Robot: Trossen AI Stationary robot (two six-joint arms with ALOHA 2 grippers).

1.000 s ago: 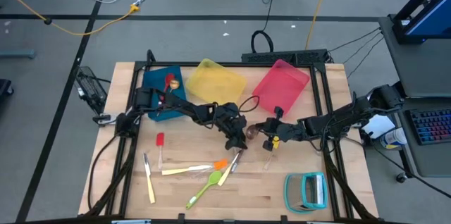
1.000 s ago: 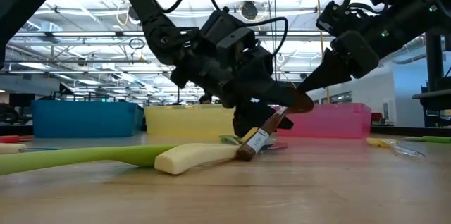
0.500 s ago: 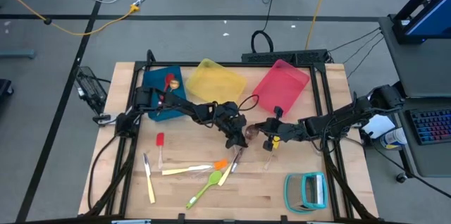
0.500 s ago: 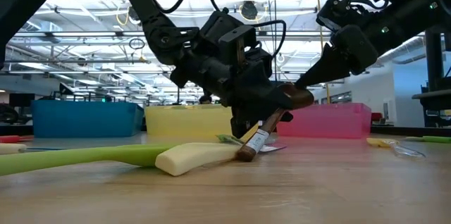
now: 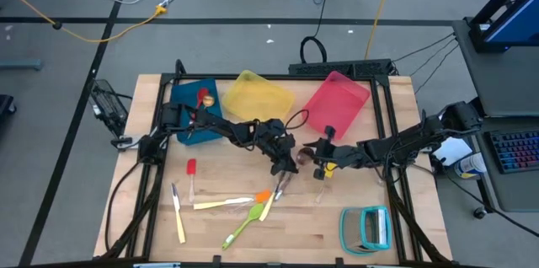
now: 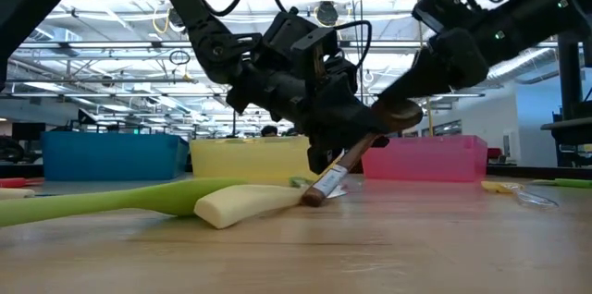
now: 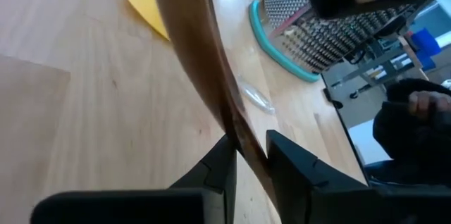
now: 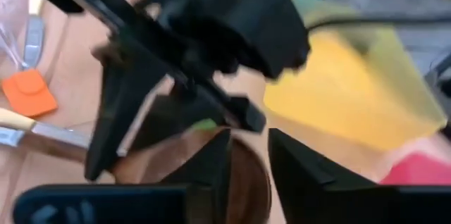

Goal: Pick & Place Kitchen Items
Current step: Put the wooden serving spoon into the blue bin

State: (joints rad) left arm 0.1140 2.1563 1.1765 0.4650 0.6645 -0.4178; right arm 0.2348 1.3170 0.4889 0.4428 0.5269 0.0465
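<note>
The left tool (image 7: pixel 246 164) is clenched on the spoon (image 6: pixel 356 157) handle; the right tool (image 8: pixel 246 160) has opened at its bowl. Wood looks light, stiff; handle hold seems safest.

Over the last second the wooden spoon (image 6: pixel 356 151) has been lifted at its bowl end: in the low view the bowl sits higher than before, just above the top of the pink bin, and the handle tip has been drawn slightly leftwards along the desk (image 6: pixel 388 248). The right tool (image 6: pixel 388 109) has been raised with the bowl and shifted a little towards the left tool (image 5: pixel 280 165), as seen from above. The cream-handled spatula (image 6: pixel 245 206) and the lime-green spoon (image 6: pixel 111 202) have been nudged and now lie tilted a little differently.
</note>
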